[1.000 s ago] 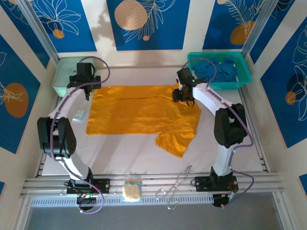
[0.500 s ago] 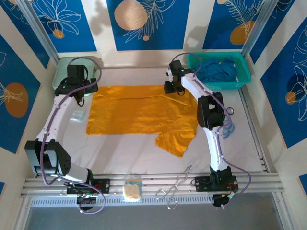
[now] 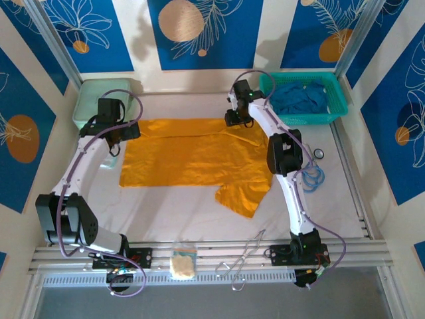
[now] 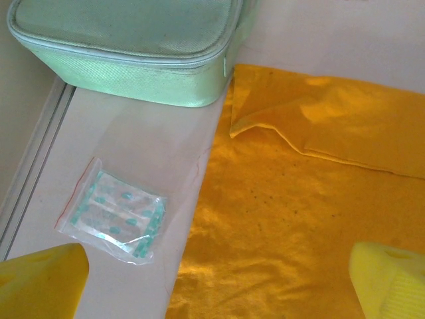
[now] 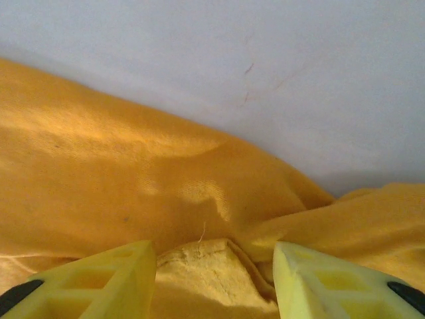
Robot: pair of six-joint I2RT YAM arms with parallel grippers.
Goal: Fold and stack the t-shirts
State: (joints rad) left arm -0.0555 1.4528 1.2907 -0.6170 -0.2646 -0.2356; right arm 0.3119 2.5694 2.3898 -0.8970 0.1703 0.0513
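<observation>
The mustard-orange t-shirt [image 3: 192,159] lies spread across the middle of the table, one sleeve trailing toward the front. My right gripper [image 3: 238,118] is at its far right corner. In the right wrist view its jaws [image 5: 216,279] are closing on a bunched lump of the orange cloth [image 5: 133,166], with folds pulling toward them. Deep blue t-shirts [image 3: 302,100] lie heaped in the teal basket. Over the shirt's left edge [image 4: 312,199] my left gripper [image 3: 113,136] hovers open [image 4: 216,292], nothing between its fingers.
The teal mesh basket [image 3: 342,106] stands at the back right and a mint-green pouch [image 3: 93,100] [image 4: 133,46] at the back left. A clear plastic packet [image 4: 113,212] lies left of the shirt. A blue cord [image 3: 312,178] lies at the right; metal tongs [image 3: 242,262] and a small bag [image 3: 182,261] lie nearer the front.
The right gripper has moved back and left along the shirt's far edge and is closing on the cloth. The left arm has shifted and its gripper stays open at the shirt's left edge.
</observation>
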